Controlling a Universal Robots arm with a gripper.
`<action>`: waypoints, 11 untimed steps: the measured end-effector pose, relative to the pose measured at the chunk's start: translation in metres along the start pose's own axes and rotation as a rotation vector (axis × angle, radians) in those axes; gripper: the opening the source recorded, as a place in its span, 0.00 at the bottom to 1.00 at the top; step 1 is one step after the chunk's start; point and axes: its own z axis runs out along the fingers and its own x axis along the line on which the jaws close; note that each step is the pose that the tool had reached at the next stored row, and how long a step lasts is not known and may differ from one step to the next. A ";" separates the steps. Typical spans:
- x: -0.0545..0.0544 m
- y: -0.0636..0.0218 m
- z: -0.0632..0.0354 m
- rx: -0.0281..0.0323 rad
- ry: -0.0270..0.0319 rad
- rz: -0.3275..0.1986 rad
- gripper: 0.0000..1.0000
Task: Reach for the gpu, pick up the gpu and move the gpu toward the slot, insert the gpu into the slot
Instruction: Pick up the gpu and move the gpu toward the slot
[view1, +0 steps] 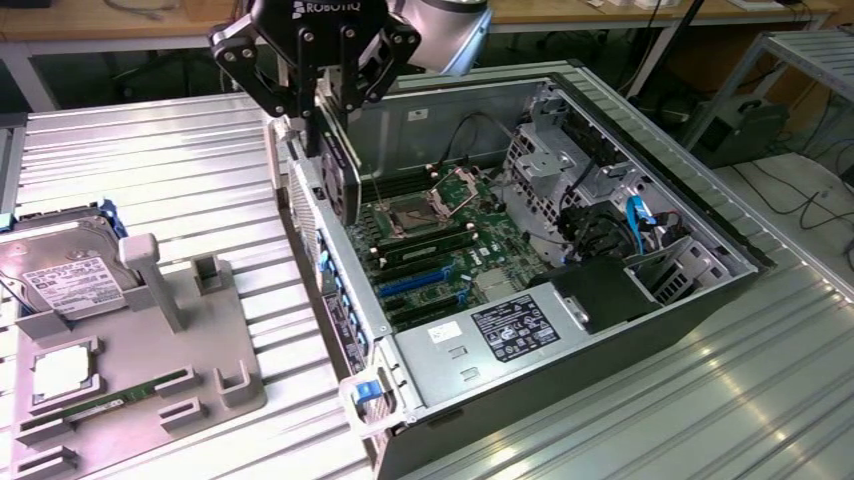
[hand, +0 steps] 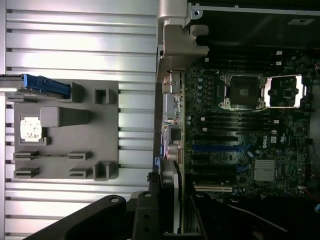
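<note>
My gripper (view1: 327, 130) is shut on the gpu (view1: 344, 178), a dark flat card hanging edge-down from the fingers. It hovers above the open computer case (view1: 721, 270), over the wall on the exterior view's left, near the CPU socket end of the motherboard. The slot (view1: 407, 283) is a blue strip on the motherboard, lower in the case and apart from the card. In the wrist view the gpu (hand: 176, 200) appears edge-on with its silvery bracket between my gripper (hand: 172, 217) fingers. There the blue slot (hand: 215, 148) lies further along the board.
A grey fixture tray (view1: 200, 340) on the exterior view's left holds a hard drive (view1: 60, 275), a CPU chip (view1: 64, 372) and a green memory stick (view1: 114, 402). Inside the case are the open CPU socket (view1: 447, 190), a drive cage (view1: 561, 160), cables and a power supply (view1: 514, 330).
</note>
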 end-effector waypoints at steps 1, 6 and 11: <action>-0.001 0.0000 0.0000 0.0001 -0.0001 0.005 0.28; -0.011 -0.0003 0.0003 0.0010 -0.0006 0.017 0.28; -0.022 -0.0006 0.0004 0.0111 -0.0006 0.025 0.28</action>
